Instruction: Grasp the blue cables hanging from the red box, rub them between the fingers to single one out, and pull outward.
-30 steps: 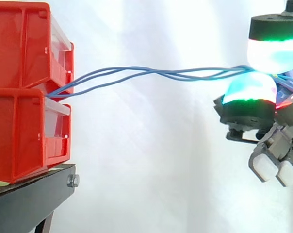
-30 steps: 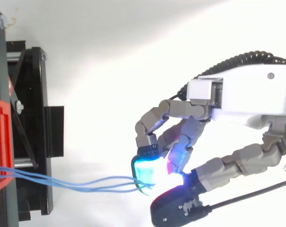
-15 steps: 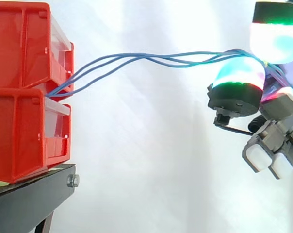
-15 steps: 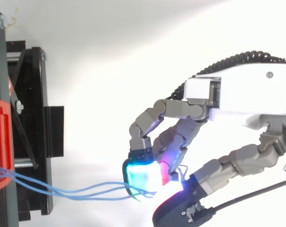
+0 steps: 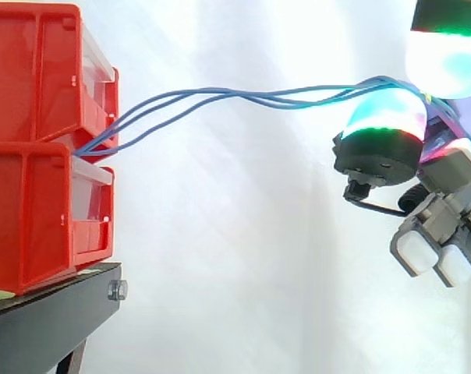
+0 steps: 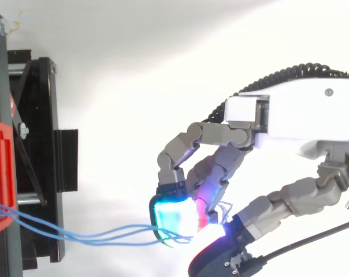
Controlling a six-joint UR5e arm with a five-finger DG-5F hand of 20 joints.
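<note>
Three thin blue cables (image 5: 220, 97) run from the gap between the stacked red boxes (image 5: 40, 148) at the left, arching up and across to the right. In the top view the blue cables (image 6: 99, 236) cross the white floor. My hand (image 6: 290, 124) reaches in from the right with its fingers curled. The cable ends are pinched between a cyan-glowing fingertip (image 5: 380, 117) below and a thumb pad (image 5: 450, 58) above. The other fingers (image 5: 438, 245) hang curled underneath, off the cables.
The red boxes stand on a black stand (image 5: 56, 312) at the left; in the top view the stand (image 6: 41, 161) lies along the left edge. A white curtain backs the scene.
The hand has risen and shifted slightly toward the boxes, so the cables now arch upward with more slack. Over the last half second almost nothing moved.
</note>
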